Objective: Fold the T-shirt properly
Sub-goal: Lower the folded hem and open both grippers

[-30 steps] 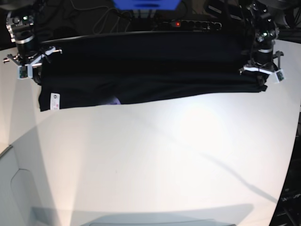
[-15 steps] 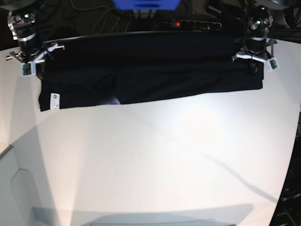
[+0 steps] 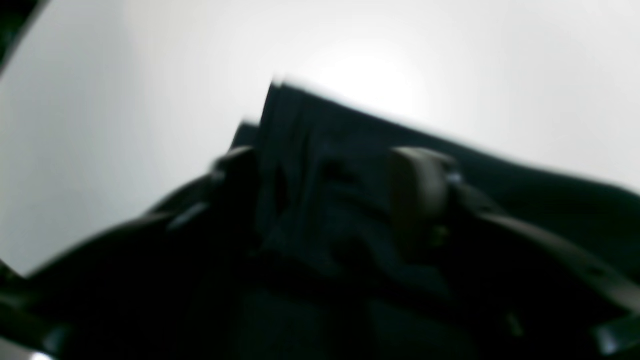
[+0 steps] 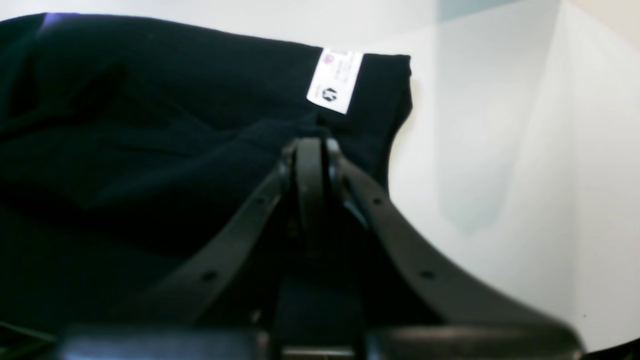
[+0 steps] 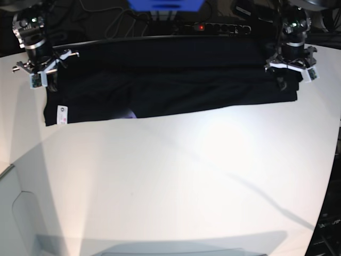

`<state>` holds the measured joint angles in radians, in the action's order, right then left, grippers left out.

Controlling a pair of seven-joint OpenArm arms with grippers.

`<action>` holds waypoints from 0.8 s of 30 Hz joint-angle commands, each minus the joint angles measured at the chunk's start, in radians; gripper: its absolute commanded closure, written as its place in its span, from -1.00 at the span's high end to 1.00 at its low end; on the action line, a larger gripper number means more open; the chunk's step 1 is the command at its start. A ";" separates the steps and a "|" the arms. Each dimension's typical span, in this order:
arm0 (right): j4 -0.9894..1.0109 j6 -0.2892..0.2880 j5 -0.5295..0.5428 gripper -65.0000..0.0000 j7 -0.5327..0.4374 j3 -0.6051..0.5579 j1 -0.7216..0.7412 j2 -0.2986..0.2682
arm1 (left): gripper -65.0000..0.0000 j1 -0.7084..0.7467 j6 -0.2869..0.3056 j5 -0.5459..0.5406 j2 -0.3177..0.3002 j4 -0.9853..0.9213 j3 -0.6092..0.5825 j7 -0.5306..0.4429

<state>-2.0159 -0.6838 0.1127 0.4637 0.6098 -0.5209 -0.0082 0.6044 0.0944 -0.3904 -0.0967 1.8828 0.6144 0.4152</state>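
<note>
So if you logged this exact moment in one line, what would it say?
T-shirt: folded band, far table edge | label: near right hand | right hand: shut on cloth | left hand: open over shirt's other end

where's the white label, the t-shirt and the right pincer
white label (image 4: 334,80), right wrist view, middle of the tag
T-shirt (image 5: 170,80), base view, middle of the black cloth
right pincer (image 4: 311,165), right wrist view, where the shut fingertips meet

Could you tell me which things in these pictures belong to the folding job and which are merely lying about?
Part of the job:
- large black cloth T-shirt with a small white label, spread along the far edge of the white table
- left hand, open over the shirt's corner
- right hand, shut

Just lying about:
- black power strip with a red light
- blue box
</note>
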 commanded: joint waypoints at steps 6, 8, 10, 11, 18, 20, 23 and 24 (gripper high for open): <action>-0.015 -0.014 0.017 -1.00 -0.021 0.000 -0.002 -0.008 | 0.40 -0.038 -0.002 0.008 -0.022 -0.005 0.040 -0.012; -0.015 -0.014 0.017 -1.00 -0.021 0.000 -0.002 -0.008 | 0.40 -0.064 -0.002 0.008 -0.039 -0.038 0.040 -0.012; -0.015 -0.014 0.017 -1.00 -0.021 0.000 -0.002 -0.006 | 0.34 -0.084 -0.002 0.008 -0.056 -0.059 0.037 -0.011; -0.015 -0.014 0.017 -1.00 -0.021 0.000 -0.002 -0.006 | 0.31 -0.088 -0.002 0.008 -0.061 -0.068 0.035 -0.011; -0.015 -0.014 0.015 -1.00 -0.021 0.000 -0.002 -0.006 | -0.09 -0.150 -0.002 0.009 -0.067 -0.139 0.006 0.015; -0.015 -0.014 0.015 -1.00 -0.019 0.000 -0.003 -0.006 | -0.17 -0.163 -0.002 0.009 -0.068 -0.153 -0.012 0.057; -0.015 -0.014 0.015 -1.00 -0.019 0.000 -0.006 -0.006 | -0.19 -0.180 -0.002 0.009 -0.065 -0.164 -0.026 0.084; -0.015 -0.014 0.015 -1.00 -0.019 0.000 -0.006 -0.006 | -0.19 -0.180 -0.002 0.009 -0.062 -0.164 -0.026 0.083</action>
<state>-2.0159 -0.6838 0.1123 0.4683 0.6056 -0.5228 -0.0055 0.4259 0.0944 -0.3790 -0.1493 1.7050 0.5831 0.5220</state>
